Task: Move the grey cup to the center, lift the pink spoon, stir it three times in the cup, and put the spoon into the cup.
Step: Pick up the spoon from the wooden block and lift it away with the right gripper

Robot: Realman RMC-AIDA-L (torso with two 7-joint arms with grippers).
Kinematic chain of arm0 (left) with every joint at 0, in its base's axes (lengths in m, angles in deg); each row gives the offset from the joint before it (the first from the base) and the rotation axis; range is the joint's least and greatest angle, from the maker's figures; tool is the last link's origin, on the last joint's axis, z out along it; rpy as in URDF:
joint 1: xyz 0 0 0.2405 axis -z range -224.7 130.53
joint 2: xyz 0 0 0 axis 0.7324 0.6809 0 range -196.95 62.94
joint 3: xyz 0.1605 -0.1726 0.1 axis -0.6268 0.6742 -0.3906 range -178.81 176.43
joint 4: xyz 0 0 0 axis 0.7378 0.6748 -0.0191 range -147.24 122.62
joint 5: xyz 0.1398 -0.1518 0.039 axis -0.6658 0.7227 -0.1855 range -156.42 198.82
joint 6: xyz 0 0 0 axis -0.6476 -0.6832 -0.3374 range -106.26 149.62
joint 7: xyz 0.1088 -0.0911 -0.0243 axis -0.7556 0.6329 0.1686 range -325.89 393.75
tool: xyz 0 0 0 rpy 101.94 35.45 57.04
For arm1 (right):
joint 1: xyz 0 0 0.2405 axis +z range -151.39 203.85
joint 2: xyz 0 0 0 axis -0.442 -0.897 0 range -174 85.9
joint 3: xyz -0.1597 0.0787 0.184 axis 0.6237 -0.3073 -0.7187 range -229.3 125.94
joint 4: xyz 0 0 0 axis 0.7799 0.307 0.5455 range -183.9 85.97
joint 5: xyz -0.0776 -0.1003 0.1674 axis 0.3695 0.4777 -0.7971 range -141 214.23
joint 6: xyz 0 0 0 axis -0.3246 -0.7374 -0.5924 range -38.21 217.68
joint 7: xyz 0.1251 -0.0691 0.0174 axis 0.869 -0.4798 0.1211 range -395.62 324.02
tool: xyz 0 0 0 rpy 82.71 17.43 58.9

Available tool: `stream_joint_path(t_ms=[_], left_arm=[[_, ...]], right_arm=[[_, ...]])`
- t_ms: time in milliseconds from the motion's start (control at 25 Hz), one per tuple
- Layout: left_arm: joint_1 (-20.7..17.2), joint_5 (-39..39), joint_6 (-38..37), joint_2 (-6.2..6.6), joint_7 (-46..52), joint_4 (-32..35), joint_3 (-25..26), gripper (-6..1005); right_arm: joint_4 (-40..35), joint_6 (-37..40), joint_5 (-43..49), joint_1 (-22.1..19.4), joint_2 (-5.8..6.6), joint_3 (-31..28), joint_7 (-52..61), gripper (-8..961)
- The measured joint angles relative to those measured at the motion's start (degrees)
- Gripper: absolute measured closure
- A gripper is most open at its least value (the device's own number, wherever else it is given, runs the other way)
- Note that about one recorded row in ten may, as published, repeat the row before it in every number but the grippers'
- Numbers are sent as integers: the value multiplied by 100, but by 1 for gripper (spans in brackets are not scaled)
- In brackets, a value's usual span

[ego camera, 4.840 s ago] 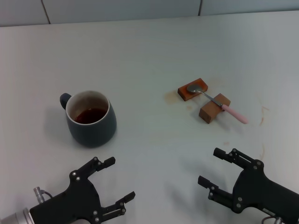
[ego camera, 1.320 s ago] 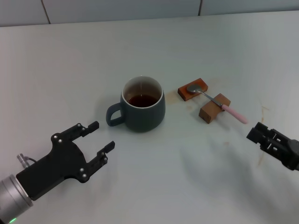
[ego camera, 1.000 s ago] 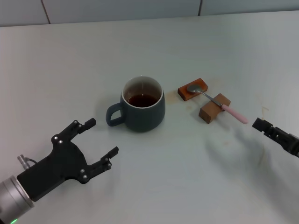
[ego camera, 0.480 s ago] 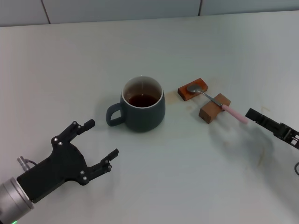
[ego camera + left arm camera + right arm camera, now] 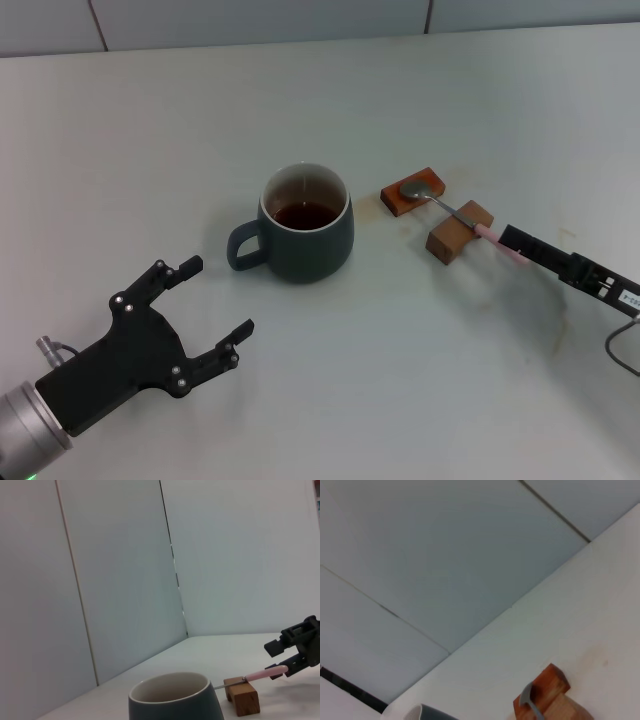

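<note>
While the left gripper (image 5: pixel 212 309) hovers low over the tabletop (image 5: pixel 330 90) with its fingers spread wide, holding nothing, the grey cup (image 5: pixel 305 223) stands near the middle, handle toward that gripper. Right of it, the pink spoon (image 5: pixel 457 211) lies across two wooden blocks (image 5: pixel 459 231). The right gripper (image 5: pixel 508 240) has its fingers wide apart around the pink handle's end.

Cup: rounded slate-grey ceramic cup (image 5: pixel 306 240) with white inside and dark brown liquid.
Spoon: slim metal spoon (image 5: pixel 462 215), silver bowl and stem, pale pink handle.
Blocks: reddish-brown wooden block (image 5: pixel 411 192); lighter tan wooden block (image 5: pixel 457 233).
Table: plain white table (image 5: pixel 320 100).
Grippers: both black.
</note>
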Motion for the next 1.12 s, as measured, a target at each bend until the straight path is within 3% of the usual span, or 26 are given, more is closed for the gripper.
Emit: stream_joint_path(t_ms=[640, 840, 1040, 1120], left_arm=[[-46, 0, 5, 0, -55, -9, 0, 140], [-79, 0, 5, 0, -56, -9, 0, 140], [-92, 0, 13, 0, -60, -8, -6, 141], [-101, 0, 18, 0, -63, -8, -7, 141]], right_arm=[[-98, -269, 203, 117, -60, -1, 195, 243], [-118, -277, 203, 94, -64, -32, 201, 419], [-126, -289, 203, 109, -67, -3, 203, 658], [-132, -293, 203, 109, -68, -3, 205, 685]])
